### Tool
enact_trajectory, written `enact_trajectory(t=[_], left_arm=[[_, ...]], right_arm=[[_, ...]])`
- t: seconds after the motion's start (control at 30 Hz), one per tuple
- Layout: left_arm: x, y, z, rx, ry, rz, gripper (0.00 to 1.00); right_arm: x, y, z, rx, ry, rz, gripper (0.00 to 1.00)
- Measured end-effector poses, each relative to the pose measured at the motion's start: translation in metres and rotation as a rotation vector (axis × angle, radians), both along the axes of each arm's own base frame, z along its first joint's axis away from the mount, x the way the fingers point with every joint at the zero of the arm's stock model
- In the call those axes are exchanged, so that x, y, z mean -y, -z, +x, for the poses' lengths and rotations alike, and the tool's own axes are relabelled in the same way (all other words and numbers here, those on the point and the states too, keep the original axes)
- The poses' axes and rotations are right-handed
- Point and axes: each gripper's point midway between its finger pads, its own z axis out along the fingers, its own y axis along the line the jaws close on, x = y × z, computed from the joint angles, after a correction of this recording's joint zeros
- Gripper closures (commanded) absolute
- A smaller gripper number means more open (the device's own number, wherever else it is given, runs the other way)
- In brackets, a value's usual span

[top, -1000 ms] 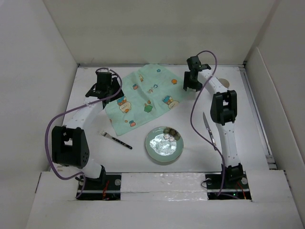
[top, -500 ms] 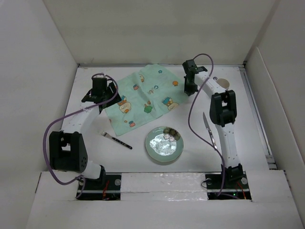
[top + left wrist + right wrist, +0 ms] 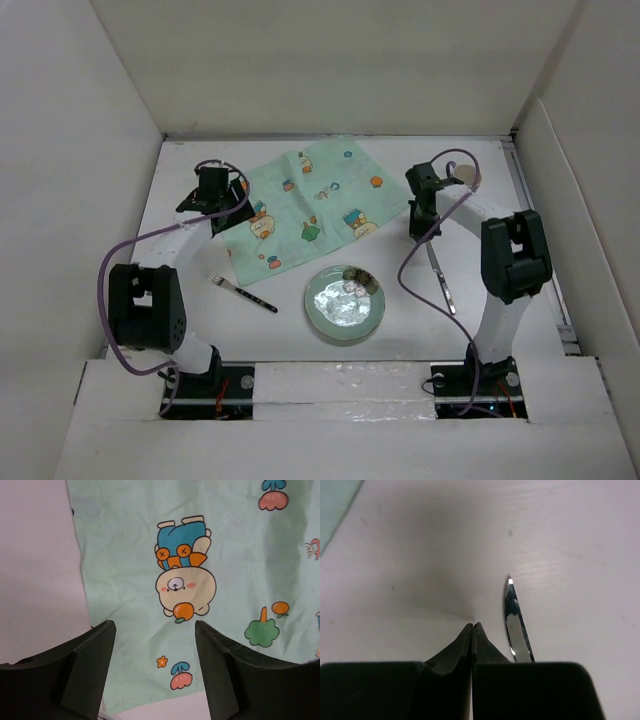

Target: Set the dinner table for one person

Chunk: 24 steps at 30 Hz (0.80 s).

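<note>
at the left side of the dinner table (image 3: 270,335), the left gripper (image 3: 154,630) hangs low over the near-left part of the mint-green placemat (image 3: 305,200). fingers well apart, nothing between them but a printed bear. cannot tell whether the pads touch the cloth. my read: it is there to flatten or square the mat, which lies skewed, one corner toward the back wall, with a crease through the middle.

fork (image 3: 243,293) lies on bare tabletop just off the mat's near edge, tines to the left, apart from everything. probably meant for a spot beside the plate.

plate (image 3: 345,303), pale and glossy, sits on bare table by the mat's near corner, not on it. a few small roundish bits at its far rim, too small to name.

right gripper (image 3: 472,626) sits low over bare table to the right of the mat, fingers pressed together on nothing, tips just beside the point of the knife (image 3: 516,630). knife lies lengthwise, blade end away from the arm bases. closed beside the blade, not around it: reads as a nudge or a pause, not a grasp.

surface: plain matte white, faint scuffs, soft shadow under the right fingers. room: white walls close on three sides, even light. nothing is on the mat, so the setting looks barely begun.
</note>
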Motion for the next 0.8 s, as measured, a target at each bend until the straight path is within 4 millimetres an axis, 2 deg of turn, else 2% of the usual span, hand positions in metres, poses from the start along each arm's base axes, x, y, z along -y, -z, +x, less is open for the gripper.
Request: enact_trajectory(t=[0.03, 0.07, 0.1, 0.17, 0.27, 0.37, 0.47, 0.53, 0.57, 0.6, 0.7, 0.73, 0.8], left_arm=[[-0.001, 0.006, 0.0, -0.016, -0.005, 0.007, 0.38], [-0.002, 0.011, -0.001, -0.032, -0.008, 0.014, 0.38], [-0.003, 0.016, -0.001, -0.046, -0.011, 0.018, 0.38], [-0.004, 0.023, -0.002, -0.069, -0.013, 0.022, 0.38], [-0.002, 0.024, -0.003, -0.076, -0.011, 0.012, 0.38], [0.001, 0.019, -0.002, -0.061, -0.005, -0.002, 0.38], [0.002, 0.008, -0.002, -0.031, -0.002, -0.009, 0.39], [0.002, -0.001, -0.002, -0.007, -0.002, -0.012, 0.39], [0.002, -0.006, -0.002, 0.006, -0.001, -0.013, 0.39], [0.002, -0.01, -0.002, 0.019, -0.002, -0.015, 0.39], [0.002, -0.02, -0.002, 0.045, -0.002, -0.018, 0.39], [0.002, -0.021, -0.001, 0.05, -0.003, -0.018, 0.4], [0.001, -0.02, 0.0, 0.051, -0.005, -0.018, 0.4]], right_arm=[[0.002, -0.004, -0.004, 0.007, 0.005, 0.005, 0.81], [0.002, -0.01, -0.003, 0.023, 0.009, 0.012, 0.59], [0.001, -0.016, 0.005, 0.056, 0.01, 0.024, 0.52], [0.001, -0.028, 0.025, 0.1, 0.014, 0.039, 0.39], [0.001, -0.044, 0.081, 0.178, 0.026, 0.054, 0.35], [0.001, -0.044, 0.128, 0.23, 0.04, 0.06, 0.35], [0.001, -0.028, 0.15, 0.205, 0.045, 0.053, 0.37], [0.002, -0.012, 0.155, 0.163, 0.048, 0.048, 0.38], [0.001, -0.005, 0.155, 0.141, 0.045, 0.047, 0.42], [0.0, -0.003, 0.156, 0.133, 0.043, 0.05, 0.42], [-0.002, -0.004, 0.151, 0.108, 0.03, 0.06, 0.53], [-0.003, -0.003, 0.148, 0.095, 0.024, 0.064, 0.64], [-0.005, -0.001, 0.141, 0.065, 0.012, 0.075, 0.77]])
